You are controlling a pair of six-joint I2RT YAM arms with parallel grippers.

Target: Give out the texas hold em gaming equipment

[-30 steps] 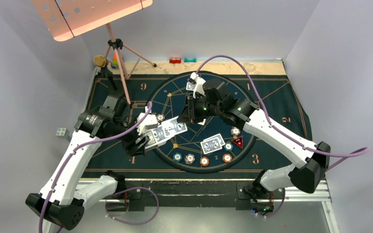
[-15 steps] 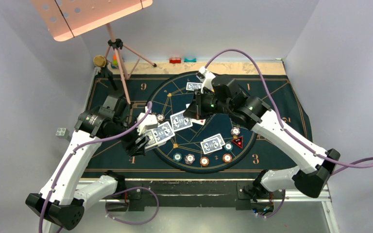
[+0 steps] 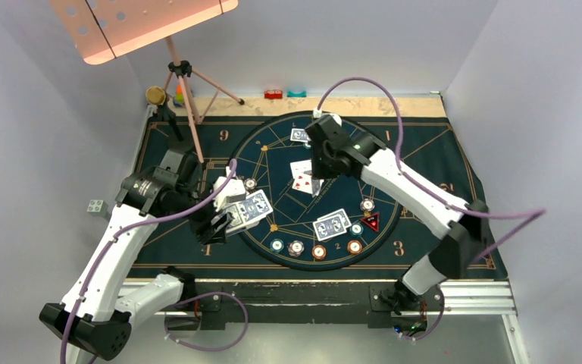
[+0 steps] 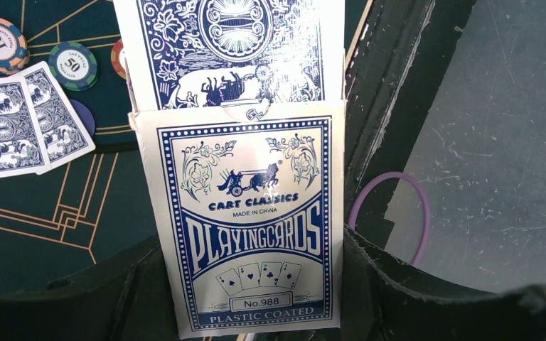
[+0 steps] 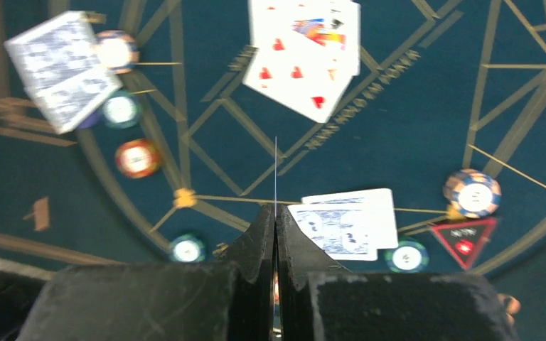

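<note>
My left gripper (image 3: 223, 216) is shut on a blue and white playing card box (image 4: 249, 220), with a blue-backed card (image 4: 234, 50) sticking out of its open top. My right gripper (image 3: 317, 180) is shut on one playing card (image 5: 276, 167), seen edge-on, above the mat's middle. Face-up cards (image 3: 301, 176) lie just beside it and also show in the right wrist view (image 5: 302, 60). Face-down pairs lie on the near right (image 3: 332, 224) and at the far side (image 3: 300, 135). Several poker chips (image 3: 319, 251) and a red triangular marker (image 3: 370, 221) ring the circle.
The dark blue gold-lined mat (image 3: 439, 152) covers the table. A pink tripod stand (image 3: 186, 83) stands at the far left, with a gold-topped object (image 3: 154, 95) beside it. Small red (image 3: 273, 94) and teal (image 3: 296, 93) blocks sit behind the mat. A grey block (image 3: 95, 206) lies at the left.
My right gripper drew a card away from the box, carried it right and toward the mat's middle, and turned its wrist. The left arm and box stayed still.
</note>
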